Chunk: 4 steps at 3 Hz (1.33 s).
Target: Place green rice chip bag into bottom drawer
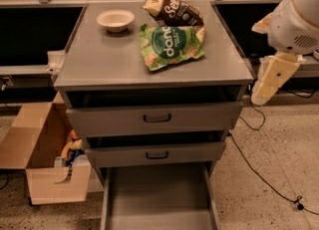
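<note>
The green rice chip bag (172, 46) lies flat on the grey cabinet top (99, 59), right of centre. The bottom drawer (158, 199) is pulled open at the foot of the cabinet and its flat grey floor is bare. My arm comes in from the upper right, and its cream end with the gripper (264, 90) hangs beside the cabinet's right edge, above top level and to the right of the bag. It holds nothing that I can see.
A dark brown and cream snack bag (172, 9) lies just behind the green bag. A white bowl (115, 20) sits at the back left. The two upper drawers (157, 118) are slightly ajar. A cardboard box (45, 159) stands at the left, and a cable (259, 174) runs across the floor at the right.
</note>
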Each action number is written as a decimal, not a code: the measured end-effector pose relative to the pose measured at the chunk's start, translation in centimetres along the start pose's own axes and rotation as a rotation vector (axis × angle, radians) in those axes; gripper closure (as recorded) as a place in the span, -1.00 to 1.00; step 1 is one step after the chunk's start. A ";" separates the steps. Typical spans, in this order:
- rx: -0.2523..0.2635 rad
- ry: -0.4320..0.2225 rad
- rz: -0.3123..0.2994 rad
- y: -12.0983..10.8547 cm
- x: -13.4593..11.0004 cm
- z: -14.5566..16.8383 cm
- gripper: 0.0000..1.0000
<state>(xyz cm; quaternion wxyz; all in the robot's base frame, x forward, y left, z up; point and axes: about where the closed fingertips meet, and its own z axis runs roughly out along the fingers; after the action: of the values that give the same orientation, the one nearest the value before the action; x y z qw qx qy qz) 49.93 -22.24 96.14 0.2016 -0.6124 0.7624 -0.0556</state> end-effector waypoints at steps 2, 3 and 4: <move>0.152 -0.153 -0.108 -9.7 -1.3 8.0 -1.00; 0.151 -0.153 -0.108 -9.7 -1.3 7.9 -1.00; 0.164 -0.181 -0.175 -11.2 -3.4 9.0 -1.00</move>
<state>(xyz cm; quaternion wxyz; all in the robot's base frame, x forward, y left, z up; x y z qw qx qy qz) 64.08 -20.25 92.48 0.3131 -0.6605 0.6778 -0.0795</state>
